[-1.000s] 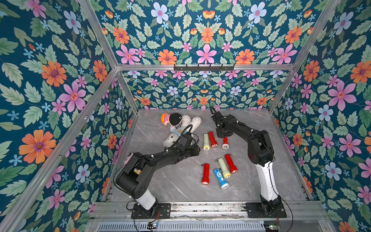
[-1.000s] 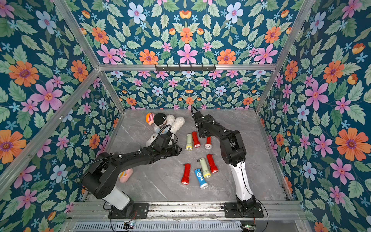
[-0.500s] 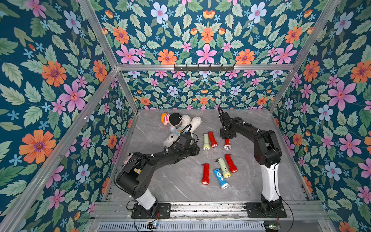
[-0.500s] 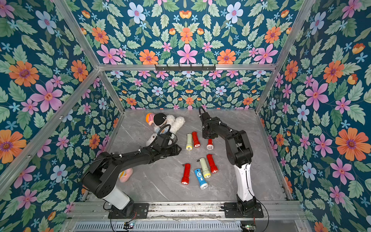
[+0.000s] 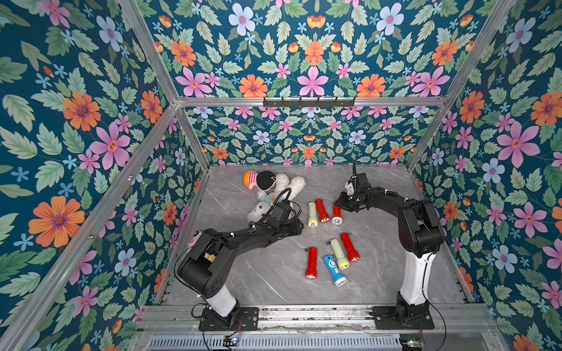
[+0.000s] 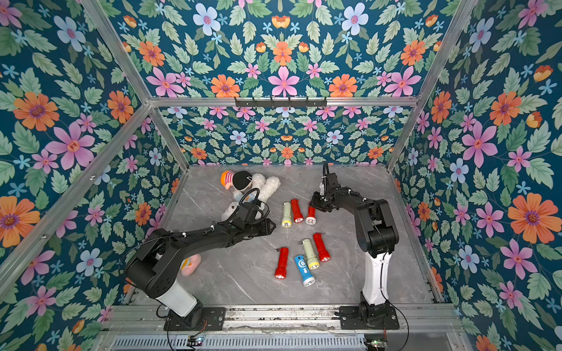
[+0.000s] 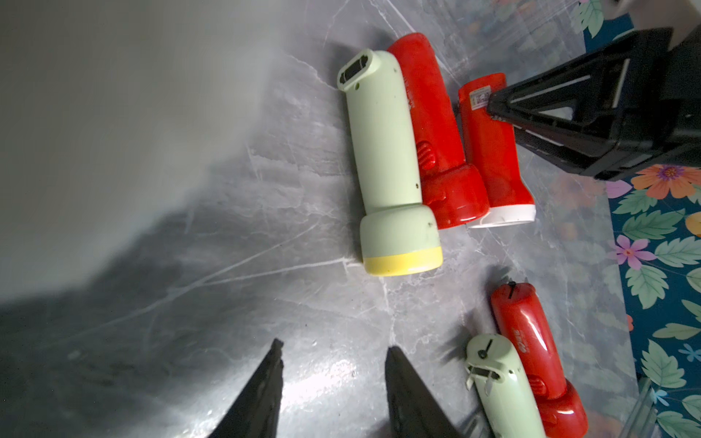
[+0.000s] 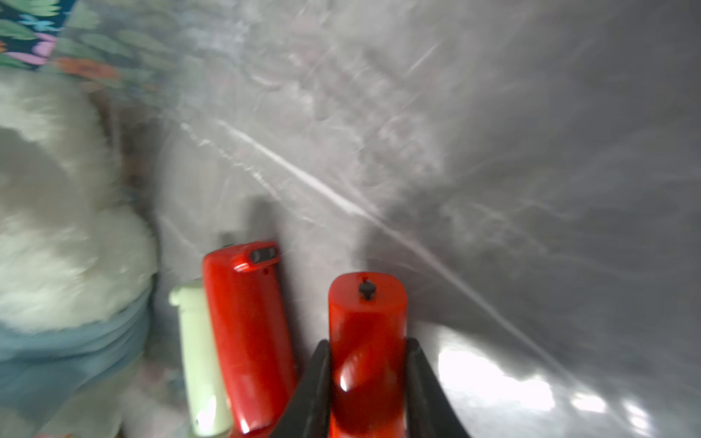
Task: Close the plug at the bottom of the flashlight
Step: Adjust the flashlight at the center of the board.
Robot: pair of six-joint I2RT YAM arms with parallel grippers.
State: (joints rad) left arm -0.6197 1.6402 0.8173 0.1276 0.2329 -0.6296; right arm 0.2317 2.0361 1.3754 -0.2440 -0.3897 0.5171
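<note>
right gripper (image 8: 367, 343) clamped on red flashlight (image 5: 336, 212), fingers (image 8: 318, 379) pressed to both sides of body close to tail end. flashlight lay flat on table (image 5: 243, 273), far of centre, rightmost in row of three, beside second red flashlight (image 5: 321, 209) and pale green flashlight (image 5: 312, 214). left gripper (image 7: 333, 350) low over table, left of row, jaws narrowly parted, empty.

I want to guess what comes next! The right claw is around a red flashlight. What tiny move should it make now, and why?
Probably a small opening, to let go. The right gripper has its fingers against both sides of the red flashlight, which lies flat on the table, so it can stay there when let go. The left gripper is open and empty nearby, seemingly ready to help.
</note>
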